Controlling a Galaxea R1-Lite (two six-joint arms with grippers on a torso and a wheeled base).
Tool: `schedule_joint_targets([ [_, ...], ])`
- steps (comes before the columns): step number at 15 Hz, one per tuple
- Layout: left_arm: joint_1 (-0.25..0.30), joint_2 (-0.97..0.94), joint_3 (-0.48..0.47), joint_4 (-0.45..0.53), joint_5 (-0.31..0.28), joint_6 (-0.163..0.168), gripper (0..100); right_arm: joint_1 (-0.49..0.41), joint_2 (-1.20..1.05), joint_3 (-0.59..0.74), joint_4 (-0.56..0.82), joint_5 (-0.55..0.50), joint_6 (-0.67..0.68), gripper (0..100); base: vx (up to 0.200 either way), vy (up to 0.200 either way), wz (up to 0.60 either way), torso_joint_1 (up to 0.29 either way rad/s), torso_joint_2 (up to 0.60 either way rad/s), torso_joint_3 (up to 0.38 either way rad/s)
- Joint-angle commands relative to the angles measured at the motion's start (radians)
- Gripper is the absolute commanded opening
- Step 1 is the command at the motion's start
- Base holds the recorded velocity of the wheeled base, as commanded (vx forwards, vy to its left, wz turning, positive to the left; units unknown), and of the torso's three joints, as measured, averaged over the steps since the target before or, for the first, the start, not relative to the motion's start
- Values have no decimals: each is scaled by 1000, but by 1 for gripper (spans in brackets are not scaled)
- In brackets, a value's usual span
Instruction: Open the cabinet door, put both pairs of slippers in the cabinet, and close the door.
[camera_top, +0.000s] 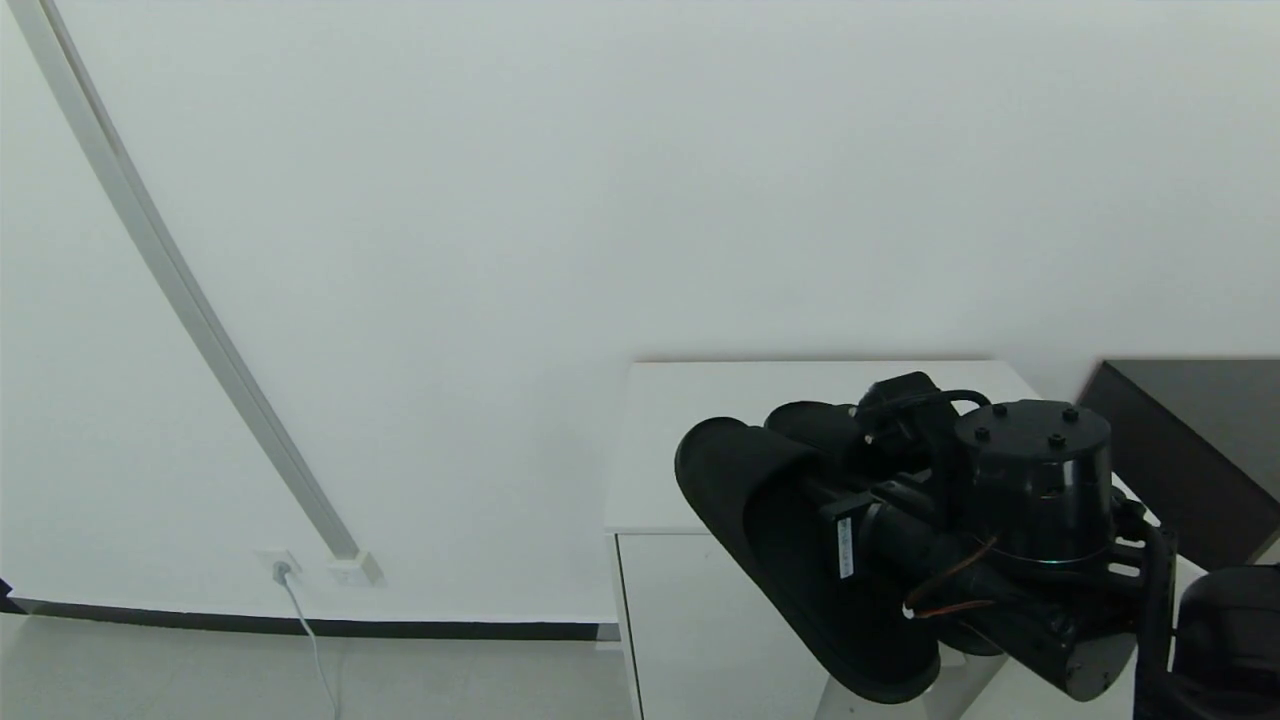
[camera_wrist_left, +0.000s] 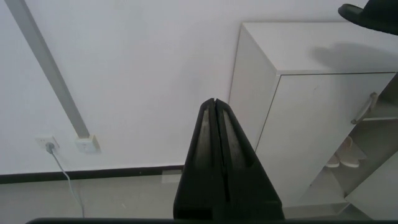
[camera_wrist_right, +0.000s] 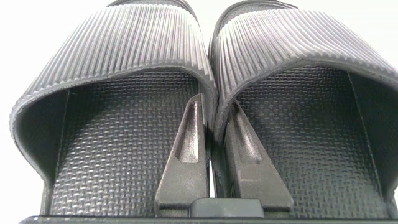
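A pair of black slippers (camera_top: 800, 530) hangs in the air in front of the white cabinet (camera_top: 720, 400), at about the height of its top. My right gripper (camera_wrist_right: 214, 106) is shut on the two inner strap edges, pinching both black slippers (camera_wrist_right: 143, 124) together. In the left wrist view the cabinet (camera_wrist_left: 292, 93) has its door (camera_wrist_left: 323, 130) swung open, with a handle (camera_wrist_left: 364, 109). A pale pair of slippers (camera_wrist_left: 346, 155) lies on a shelf inside. My left gripper (camera_wrist_left: 214, 106) is shut and holds nothing, left of the cabinet and facing the wall.
A dark block (camera_top: 1190, 440) stands right of the cabinet. A slanted grey conduit (camera_top: 180, 280) runs down the white wall to a socket with a cable (camera_top: 283, 572). Open floor (camera_top: 300, 680) lies left of the cabinet.
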Motion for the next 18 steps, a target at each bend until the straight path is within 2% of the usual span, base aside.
schedule_joint_targets([
  [1,0,1,0,0,-1,0,0,3,0,4,-1,1,1,0,0,0,0,0,0,0],
  [10,0,1,0,0,1,0,0,13,-3,10,-4,0,35,0,-200,0,0,-2,2,2],
  [18,0,1,0,0,1,0,0,14,-2,23,-6,1,32,0,0,0,0,0,0,0],
])
